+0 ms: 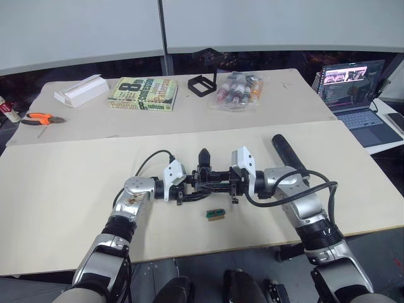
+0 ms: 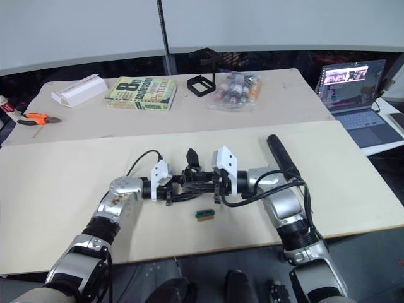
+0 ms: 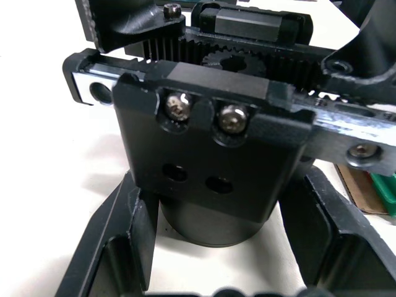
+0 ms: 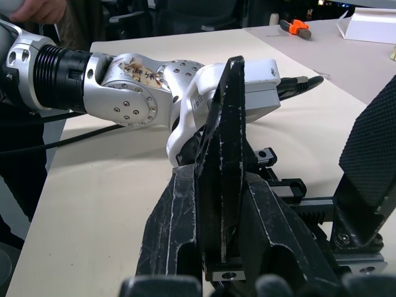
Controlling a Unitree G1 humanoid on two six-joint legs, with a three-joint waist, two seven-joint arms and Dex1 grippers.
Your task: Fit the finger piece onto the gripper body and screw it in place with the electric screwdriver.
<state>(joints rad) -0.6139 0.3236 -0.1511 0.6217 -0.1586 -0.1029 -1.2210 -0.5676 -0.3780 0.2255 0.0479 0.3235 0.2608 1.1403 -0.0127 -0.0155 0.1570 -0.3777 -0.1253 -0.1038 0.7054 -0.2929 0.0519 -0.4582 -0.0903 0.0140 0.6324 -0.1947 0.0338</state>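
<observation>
The gripper body (image 1: 211,182), a chunky black block with a toothed rail, is held just above the table's middle between both arms. My left gripper (image 1: 188,189) is shut on it; in the left wrist view its fingers (image 3: 124,247) flank the gripper body (image 3: 210,161), which shows two screw heads. The finger piece (image 1: 204,158), a black wedge, stands upright on the body. My right gripper (image 1: 218,180) is shut on the finger piece (image 4: 219,154). The electric screwdriver (image 1: 287,151) lies on the table behind my right forearm.
A tiny green block (image 1: 216,214) lies just in front of the grippers. On the far table sit a white box (image 1: 81,90), orange pliers (image 1: 41,117), a book (image 1: 144,93), a black square frame (image 1: 201,84) and a bag of bottles (image 1: 238,90). A laptop (image 1: 356,88) stands at the right.
</observation>
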